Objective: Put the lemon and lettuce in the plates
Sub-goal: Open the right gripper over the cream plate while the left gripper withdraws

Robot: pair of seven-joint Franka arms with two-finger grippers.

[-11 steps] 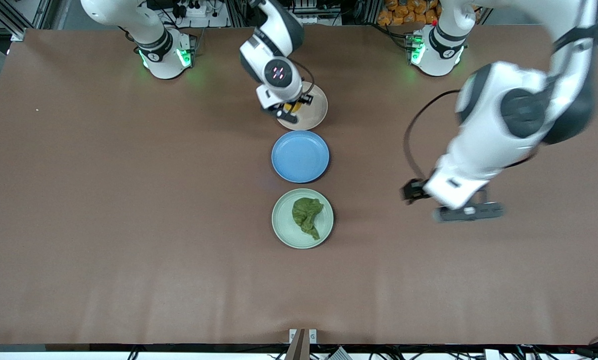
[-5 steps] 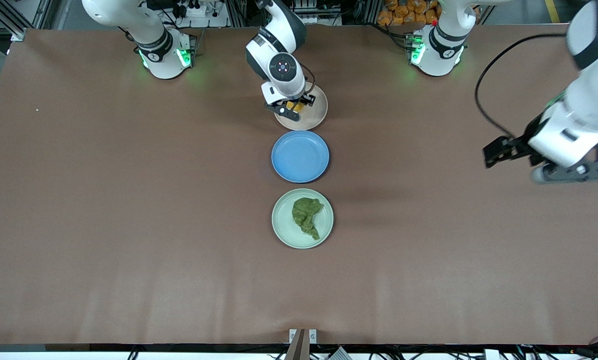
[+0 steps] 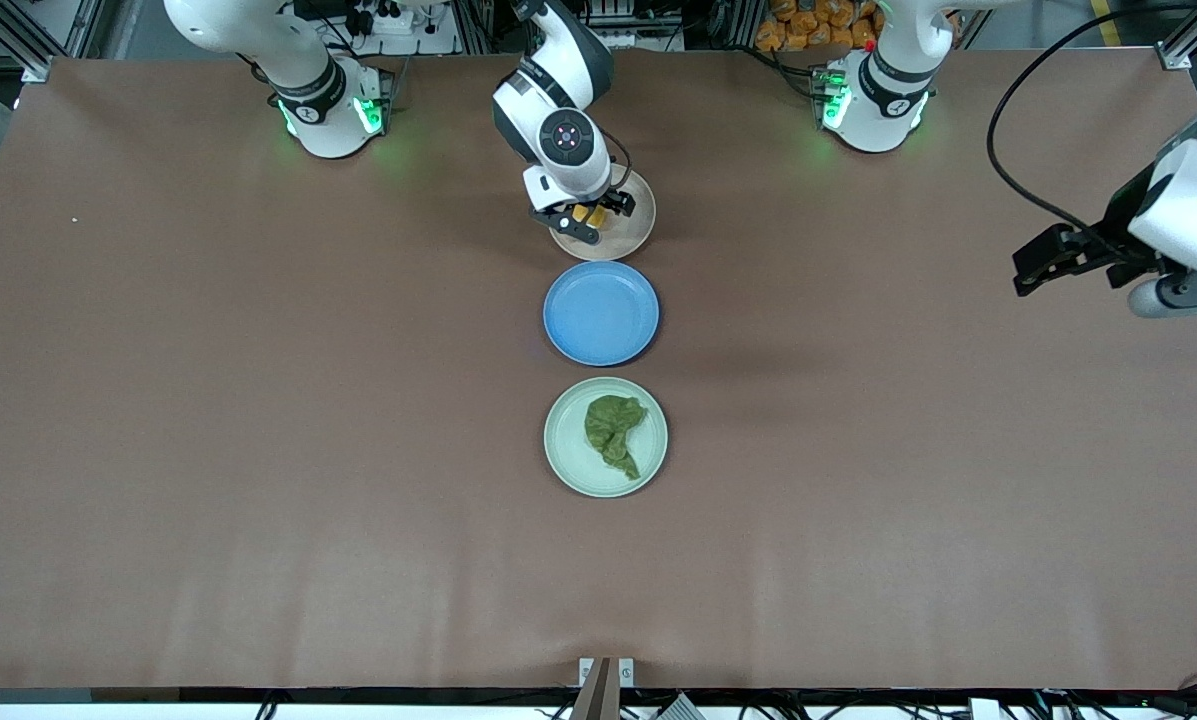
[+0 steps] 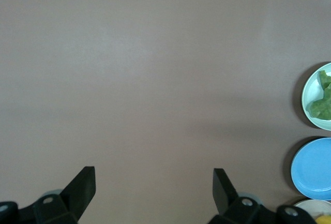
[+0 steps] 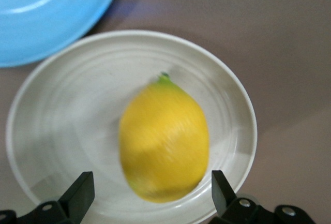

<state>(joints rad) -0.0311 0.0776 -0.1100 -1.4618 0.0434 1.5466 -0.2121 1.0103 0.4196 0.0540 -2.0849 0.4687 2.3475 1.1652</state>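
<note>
Brown table (image 3: 258, 400), blue plate (image 3: 600, 313) between plates

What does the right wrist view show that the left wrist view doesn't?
Only the right wrist view: the lemon whole, lying in the beige plate, between the right gripper's open fingers.
Only the left wrist view: the lettuce in the green plate, and the left gripper open over bare table.
Both: the blue plate, the beige plate and the lemon.
</note>
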